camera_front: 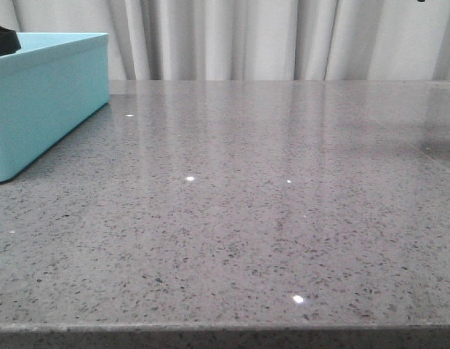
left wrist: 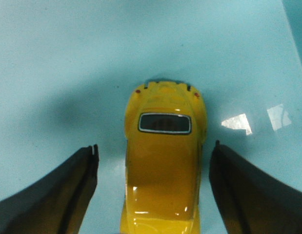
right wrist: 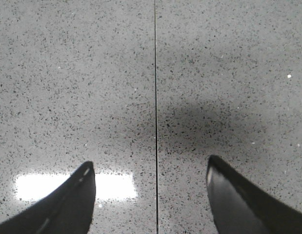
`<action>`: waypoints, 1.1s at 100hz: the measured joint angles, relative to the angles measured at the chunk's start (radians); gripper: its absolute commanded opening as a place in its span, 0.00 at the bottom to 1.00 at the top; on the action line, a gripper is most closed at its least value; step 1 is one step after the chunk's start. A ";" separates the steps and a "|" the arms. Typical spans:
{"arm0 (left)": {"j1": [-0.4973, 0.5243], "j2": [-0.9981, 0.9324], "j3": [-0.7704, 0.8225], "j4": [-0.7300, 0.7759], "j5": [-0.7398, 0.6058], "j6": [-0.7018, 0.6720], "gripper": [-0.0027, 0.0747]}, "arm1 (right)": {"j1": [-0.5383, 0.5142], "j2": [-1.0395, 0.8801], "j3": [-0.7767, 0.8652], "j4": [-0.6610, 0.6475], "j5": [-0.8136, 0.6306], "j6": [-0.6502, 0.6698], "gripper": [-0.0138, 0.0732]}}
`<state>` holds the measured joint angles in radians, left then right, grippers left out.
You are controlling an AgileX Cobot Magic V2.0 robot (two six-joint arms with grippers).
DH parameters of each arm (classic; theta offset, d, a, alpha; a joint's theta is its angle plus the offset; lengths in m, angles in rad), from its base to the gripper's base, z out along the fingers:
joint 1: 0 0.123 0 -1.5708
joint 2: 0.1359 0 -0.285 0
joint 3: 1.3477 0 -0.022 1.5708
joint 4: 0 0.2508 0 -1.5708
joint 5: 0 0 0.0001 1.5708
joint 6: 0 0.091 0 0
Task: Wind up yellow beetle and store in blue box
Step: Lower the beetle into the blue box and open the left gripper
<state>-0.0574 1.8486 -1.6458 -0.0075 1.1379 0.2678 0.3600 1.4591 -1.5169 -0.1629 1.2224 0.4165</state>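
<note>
Yellow beetle [left wrist: 163,165] lies between open jaws, untouched.

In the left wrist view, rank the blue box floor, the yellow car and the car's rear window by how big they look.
1. Blue box floor: fills the picture.
2. Yellow car, cut off at the edge.
3. Rear window.

Grey speckled tabletop [camera_front: 254,218] extended to a backdrop of pale pleated curtains [camera_front: 283,36]; bright light glints dotted its polished surface. A thin straight seam [right wrist: 155,97] divided the stone beneath the right wrist camera.
</note>
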 measured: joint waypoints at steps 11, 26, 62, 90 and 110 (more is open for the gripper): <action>0.000 -0.021 -0.032 -0.008 0.009 0.000 0.64 | 0.000 -0.001 0.000 0.000 -0.004 -0.027 0.72; 0.000 -0.106 -0.046 -0.022 0.002 0.000 0.50 | 0.000 -0.022 0.000 0.000 -0.017 -0.061 0.72; 0.000 -0.355 0.027 -0.048 -0.024 0.012 0.01 | 0.000 -0.118 0.009 0.000 -0.032 -0.088 0.47; 0.000 -0.566 0.223 -0.062 -0.073 0.014 0.01 | 0.000 -0.235 0.083 0.000 -0.041 -0.090 0.08; 0.000 -0.739 0.423 -0.101 -0.164 0.015 0.01 | 0.000 -0.351 0.193 0.000 -0.096 -0.090 0.08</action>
<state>-0.0574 1.1095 -1.2230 -0.1089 0.9744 0.2825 0.3600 1.1081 -1.3242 -0.1629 1.1266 0.3265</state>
